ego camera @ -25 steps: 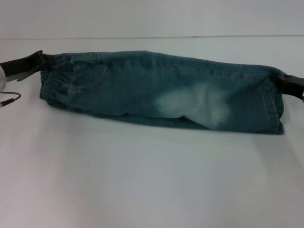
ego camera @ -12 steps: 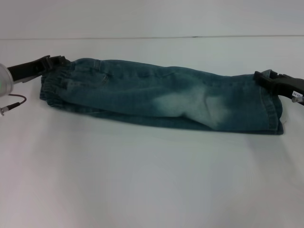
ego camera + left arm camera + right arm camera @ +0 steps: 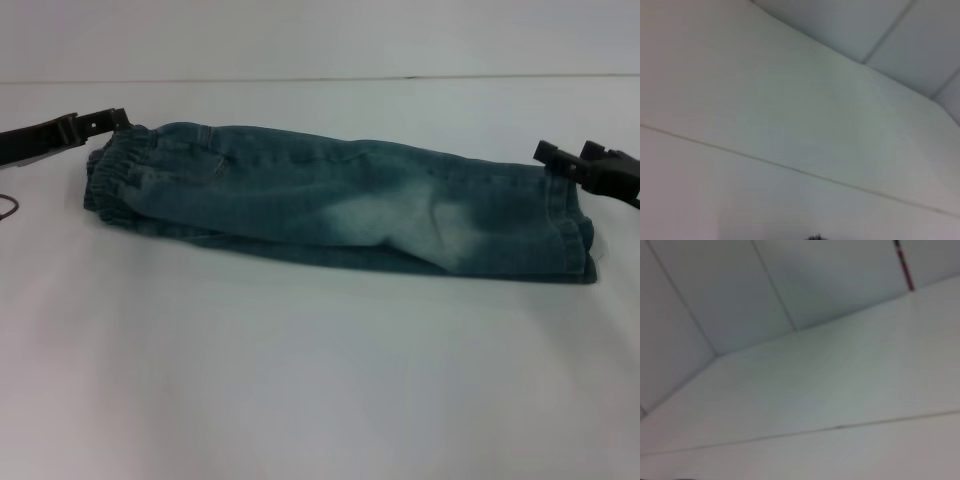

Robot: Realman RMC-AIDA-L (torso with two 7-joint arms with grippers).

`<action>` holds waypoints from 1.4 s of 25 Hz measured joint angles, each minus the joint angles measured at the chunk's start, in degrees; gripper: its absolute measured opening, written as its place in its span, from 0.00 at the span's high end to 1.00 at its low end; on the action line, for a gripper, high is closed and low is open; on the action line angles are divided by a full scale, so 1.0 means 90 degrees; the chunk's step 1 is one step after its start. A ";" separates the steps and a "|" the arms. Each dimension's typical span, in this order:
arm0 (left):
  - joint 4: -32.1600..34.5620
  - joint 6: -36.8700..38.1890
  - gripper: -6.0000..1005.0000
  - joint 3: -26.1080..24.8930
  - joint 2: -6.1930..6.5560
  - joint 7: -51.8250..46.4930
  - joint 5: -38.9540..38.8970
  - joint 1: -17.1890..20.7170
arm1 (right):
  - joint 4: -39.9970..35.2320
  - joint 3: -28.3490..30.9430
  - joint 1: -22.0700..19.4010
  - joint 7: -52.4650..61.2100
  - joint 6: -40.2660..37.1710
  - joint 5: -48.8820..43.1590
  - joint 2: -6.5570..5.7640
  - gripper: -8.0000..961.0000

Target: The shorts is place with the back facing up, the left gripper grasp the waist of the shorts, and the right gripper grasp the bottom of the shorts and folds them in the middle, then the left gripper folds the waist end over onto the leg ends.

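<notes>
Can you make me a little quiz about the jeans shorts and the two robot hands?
1. True or false: the shorts lie folded lengthwise on the white table.
2. Which end of the shorts is beside the left hand? A) the leg hems B) the stretchy waist C) the middle
3. Fill in: the right hand is open at the ____ end of the shorts.

Key:
1. True. They form one long narrow strip.
2. B. The gathered waistband sits at that end, next to the left hand.
3. Leg. The right hand's two fingers are spread apart just beside the hems, not clamping the cloth.
</notes>
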 joint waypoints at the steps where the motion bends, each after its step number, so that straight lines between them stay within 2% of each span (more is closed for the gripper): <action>1: 0.0047 0.0157 0.30 0.0003 0.0051 0.0048 0.0051 0.0033 | -0.0059 -0.0009 -0.0048 0.0083 -0.0226 -0.0003 -0.0049 0.24; 3: 0.0307 0.0675 0.23 0.0004 0.0150 0.0172 0.0358 0.0132 | -0.0179 -0.0080 -0.0137 0.0247 -0.0952 -0.0070 -0.0180 0.18; 6: 0.0550 0.1011 0.11 0.0009 0.0174 0.0267 0.0715 0.0179 | -0.0292 -0.0238 -0.0181 0.0342 -0.2233 -0.0353 -0.0422 0.07; 8: 0.0716 0.1194 0.09 0.0040 0.0179 0.0380 0.1112 0.0183 | -0.0407 -0.0381 -0.0175 0.0377 -0.3117 -0.0645 -0.0541 0.01; 10: 0.0752 0.1205 0.08 0.0152 0.0180 0.0465 0.1401 0.0158 | -0.0644 -0.0569 -0.0154 0.0411 -0.3874 -0.0951 -0.0600 0.01; 11: 0.0752 0.1185 0.07 0.0246 0.0177 0.0501 0.1527 0.0136 | -0.0882 -0.0701 -0.0124 0.0489 -0.4355 -0.1231 -0.0589 0.01; 12: 0.0759 0.1119 0.07 0.0371 0.0168 0.0519 0.1672 0.0113 | -0.0882 -0.0701 -0.0124 0.0489 -0.4355 -0.1231 -0.0589 0.01; 14: 0.0769 0.0978 0.07 0.0573 0.0144 0.0530 0.1879 0.0066 | -0.1155 -0.0838 -0.0085 0.0641 -0.4673 -0.1564 -0.0500 0.01; 18: 0.0746 0.0519 0.07 0.1016 0.0074 0.0500 0.2064 -0.0017 | -0.1348 -0.0892 -0.0066 0.0812 -0.4664 -0.1885 -0.0328 0.01; 23: 0.0676 -0.0041 0.07 0.1430 0.0042 0.0496 0.2204 -0.0110 | -0.1311 -0.0895 -0.0065 0.0824 -0.4521 -0.1940 -0.0221 0.01; 29: 0.0348 -0.0325 0.07 0.1493 0.0042 0.0496 0.2553 -0.0360 | -0.1294 -0.0901 -0.0060 0.0852 -0.4335 -0.2056 -0.0149 0.01; 35: 0.0320 -0.0372 0.07 0.1497 0.0039 0.0515 0.2586 -0.0402 | -0.1293 -0.0934 -0.0024 0.0863 -0.4167 -0.2121 -0.0090 0.01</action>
